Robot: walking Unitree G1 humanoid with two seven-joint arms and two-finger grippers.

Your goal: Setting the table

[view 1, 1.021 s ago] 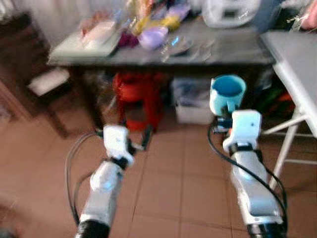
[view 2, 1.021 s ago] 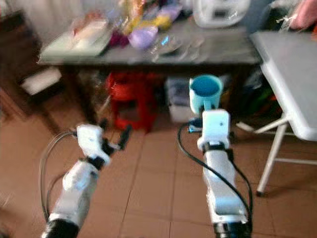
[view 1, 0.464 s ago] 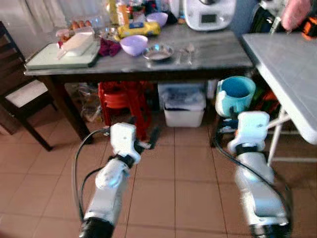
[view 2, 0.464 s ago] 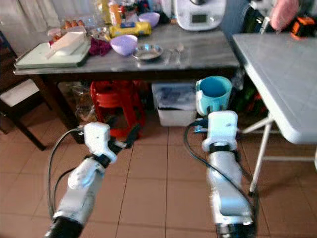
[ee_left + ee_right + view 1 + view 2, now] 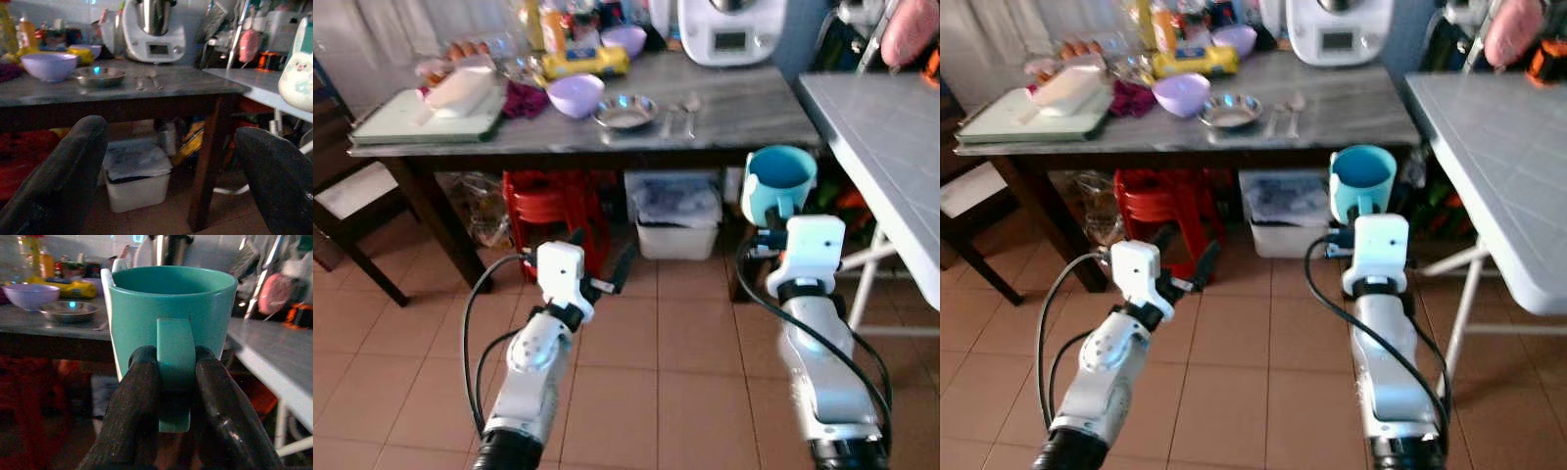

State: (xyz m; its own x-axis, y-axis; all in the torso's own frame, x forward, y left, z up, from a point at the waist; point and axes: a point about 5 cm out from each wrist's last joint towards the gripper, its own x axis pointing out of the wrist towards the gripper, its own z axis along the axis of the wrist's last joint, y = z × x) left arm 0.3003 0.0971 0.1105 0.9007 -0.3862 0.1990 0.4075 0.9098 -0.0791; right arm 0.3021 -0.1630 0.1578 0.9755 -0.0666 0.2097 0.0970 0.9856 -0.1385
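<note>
Your right gripper [image 5: 173, 396] pinches the handle of the teal mug [image 5: 171, 318], holding it upright above the tiled floor [image 5: 685, 372], short of the dark table [image 5: 744, 108]. Your left gripper [image 5: 171, 181] hangs spread wide, facing that table's steel bowl [image 5: 98, 76] and purple bowl [image 5: 49, 65].

A teal mug [image 5: 168, 328] stands upright in the air, its handle pinched, beside the grey folding table [image 5: 1489, 137].
</note>
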